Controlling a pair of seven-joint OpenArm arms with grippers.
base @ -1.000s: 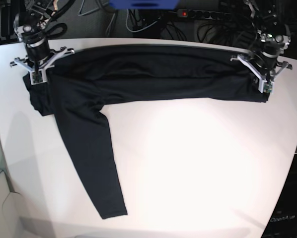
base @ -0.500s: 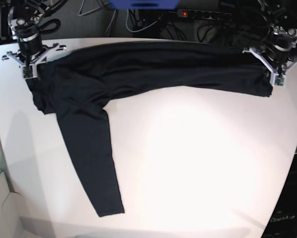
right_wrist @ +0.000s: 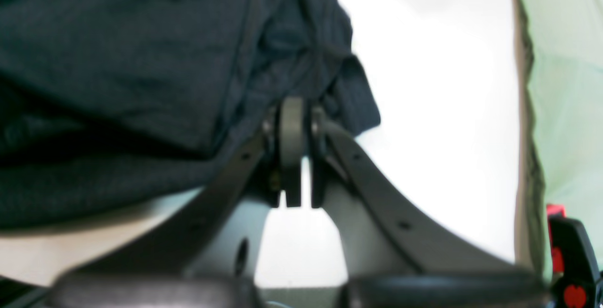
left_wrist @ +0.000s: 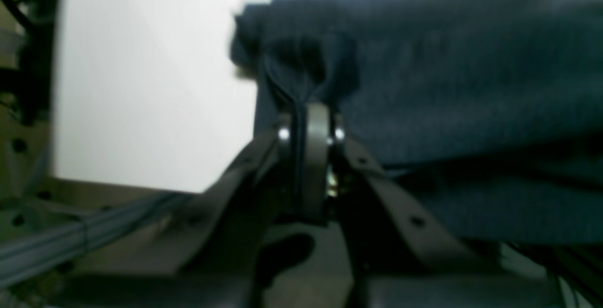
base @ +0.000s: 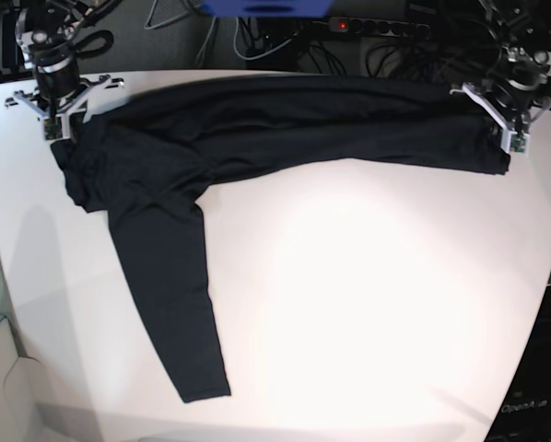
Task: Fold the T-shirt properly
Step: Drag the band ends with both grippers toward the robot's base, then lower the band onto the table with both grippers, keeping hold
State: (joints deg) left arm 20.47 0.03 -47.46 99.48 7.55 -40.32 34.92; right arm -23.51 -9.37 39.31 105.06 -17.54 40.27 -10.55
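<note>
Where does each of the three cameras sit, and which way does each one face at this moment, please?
Base: high above, looking down on the white table; both arms show.
Left wrist: behind the left gripper, looking along jaws shut on the T-shirt.
Right wrist: behind the right gripper, likewise clamped on cloth.
Shared: all show the T-shirt, but only the base view shows it stretched between the grippers.

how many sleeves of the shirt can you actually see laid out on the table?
1. A single long sleeve of the T-shirt runs from its end near the right gripper toward the table's near edge. A second sleeve may be hidden in the folded band.
</note>
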